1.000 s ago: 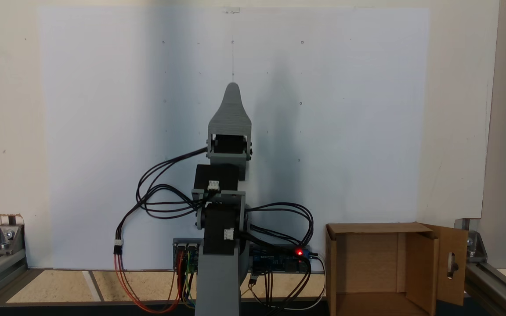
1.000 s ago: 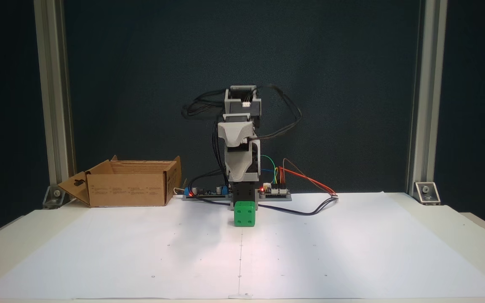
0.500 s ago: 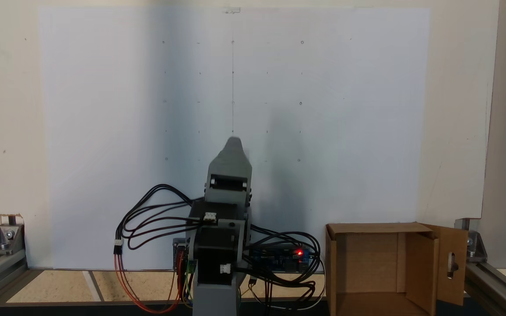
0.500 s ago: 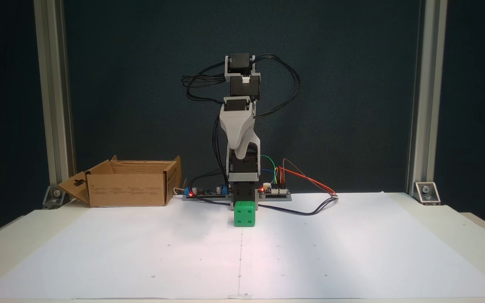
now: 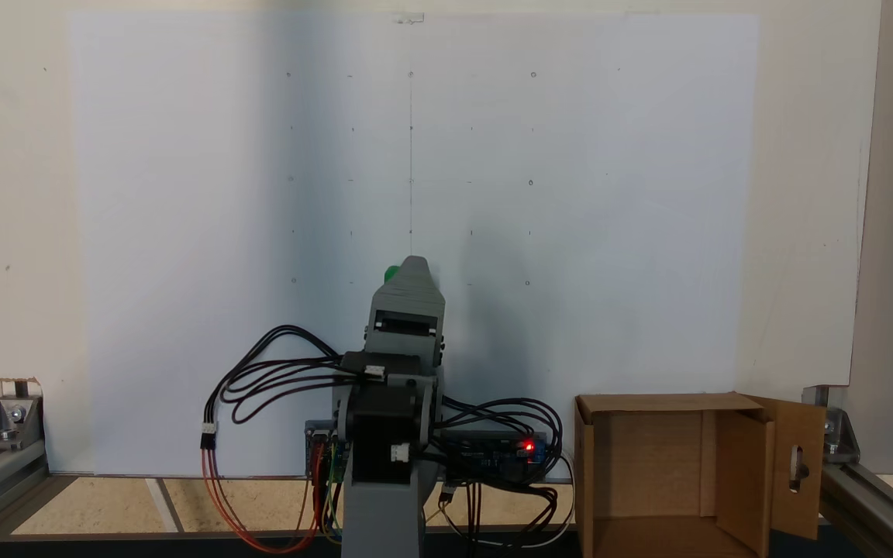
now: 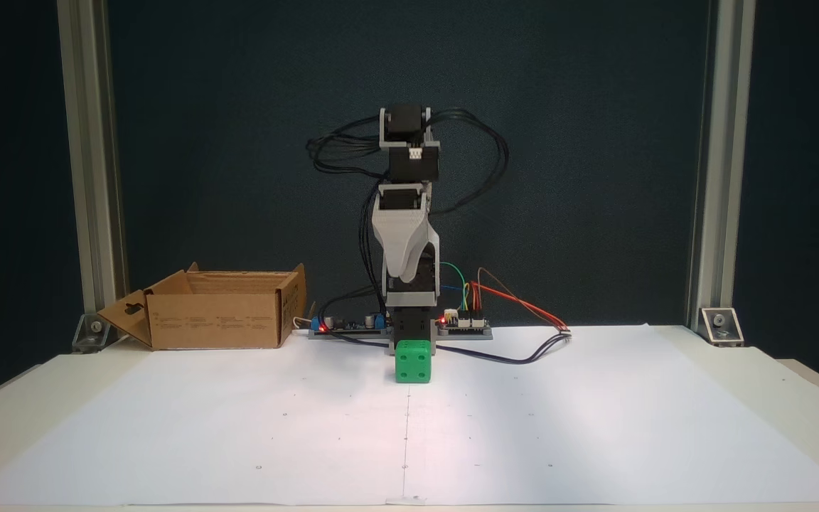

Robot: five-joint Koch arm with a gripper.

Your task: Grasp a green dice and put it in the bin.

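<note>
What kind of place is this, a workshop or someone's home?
Probably a lab or hobby test bench: aluminium frame posts, a white sheet with marked grid dots, exposed circuit boards, plus a green dice and cardboard box.

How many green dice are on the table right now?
1. The green dice sits on the white paper in front of the arm's base; a fixed view shows a sliver of it beside the gripper.

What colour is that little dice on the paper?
Bright green dice, clearest in the fixed view that faces the arm.
</note>
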